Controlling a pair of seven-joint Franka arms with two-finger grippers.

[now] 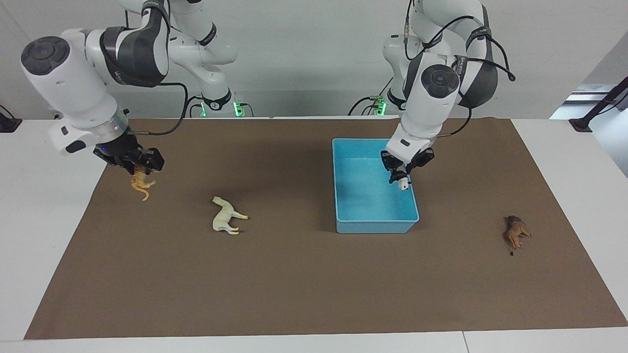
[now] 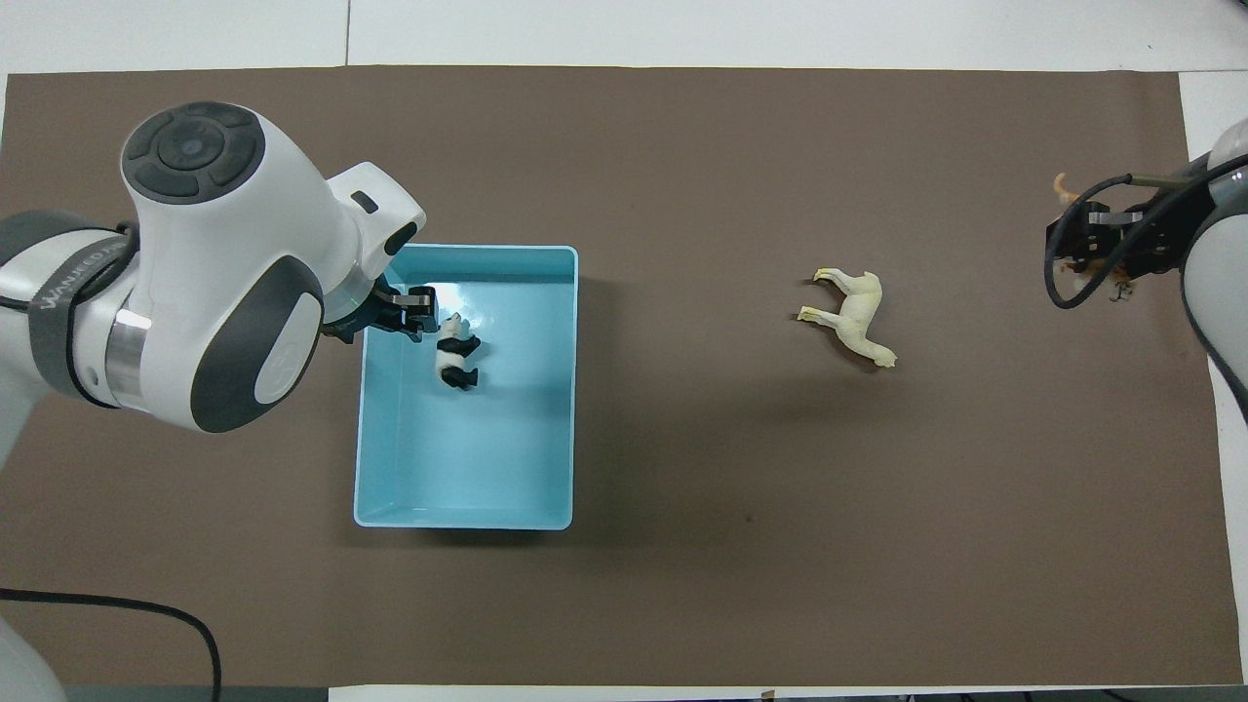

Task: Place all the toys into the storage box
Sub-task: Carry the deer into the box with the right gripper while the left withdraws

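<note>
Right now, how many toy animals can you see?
4. The panda has just been let go by the left gripper over the storage box. The tiger is in the right gripper. The horse and lion lie on the mat.

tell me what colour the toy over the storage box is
Black and white: the panda, over the light blue storage box. It shows best in the overhead view.

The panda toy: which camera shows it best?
The overhead view: the panda shows whole, black and white, over the storage box at the left gripper. The facing view shows only a small white bit under that gripper.
</note>
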